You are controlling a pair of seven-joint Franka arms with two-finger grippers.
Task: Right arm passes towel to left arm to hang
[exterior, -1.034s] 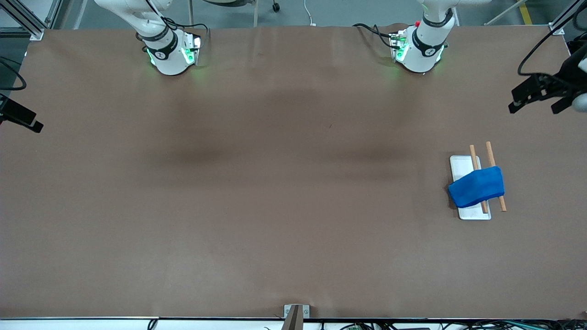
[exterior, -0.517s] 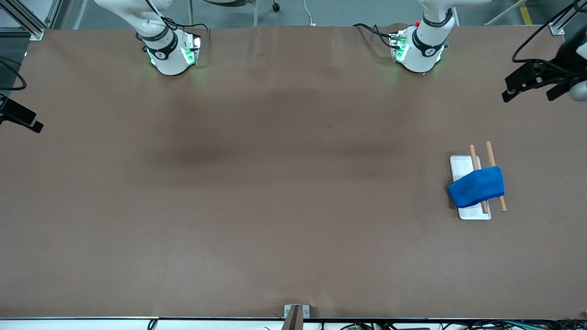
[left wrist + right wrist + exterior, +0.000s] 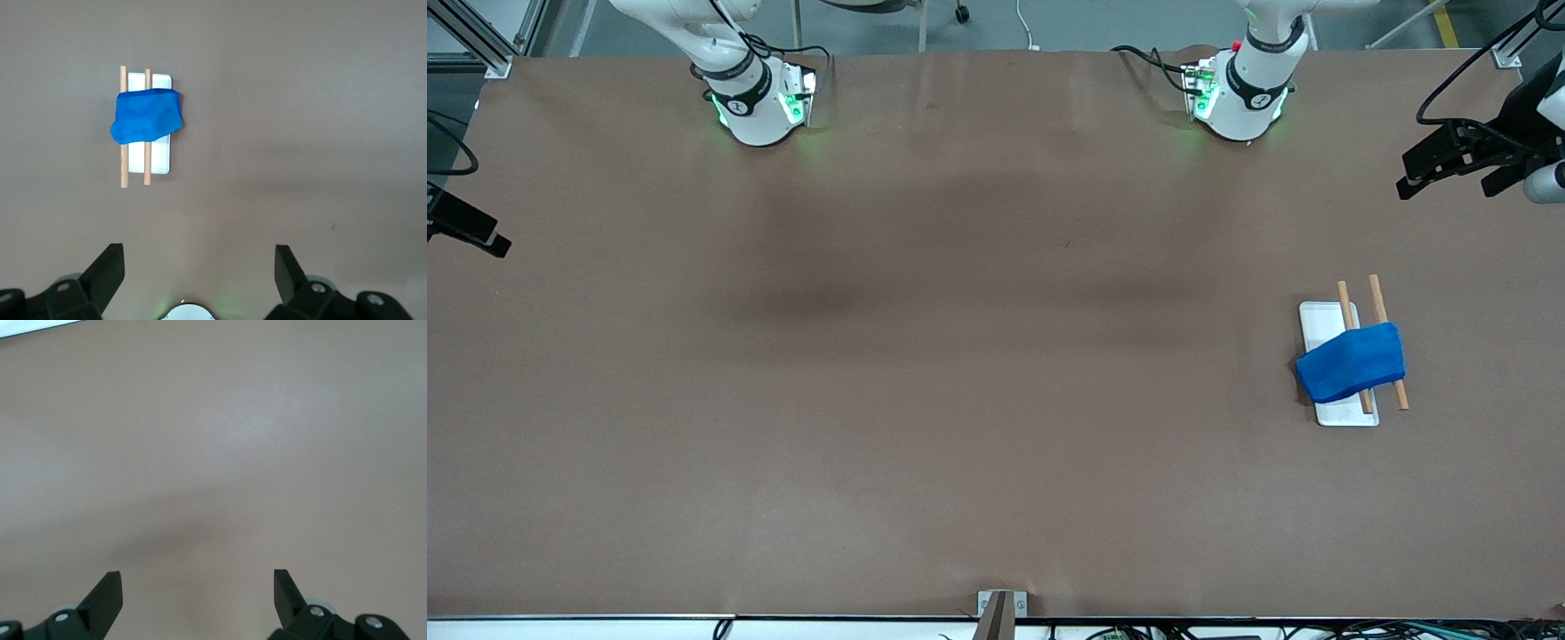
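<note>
The blue towel (image 3: pixel 1352 362) hangs over two wooden rods (image 3: pixel 1387 338) on a white tray (image 3: pixel 1323 318), near the desk (image 3: pixel 960 356) edge at the left arm's end. The left gripper (image 3: pixel 1449 164) is up over that edge, fingers wide open and empty. The right gripper (image 3: pixel 197 587) waits over bare desk at the right arm's edge, fingers wide open, holding nothing.

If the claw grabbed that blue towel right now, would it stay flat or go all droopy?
Probably droopy. The towel already sags over the two wooden rods of the rack, so it looks soft, not stiff. It seems light, since the thin rods hold it without bending. Tugged sideways, it might slide off or drag the rack's white base along.
</note>
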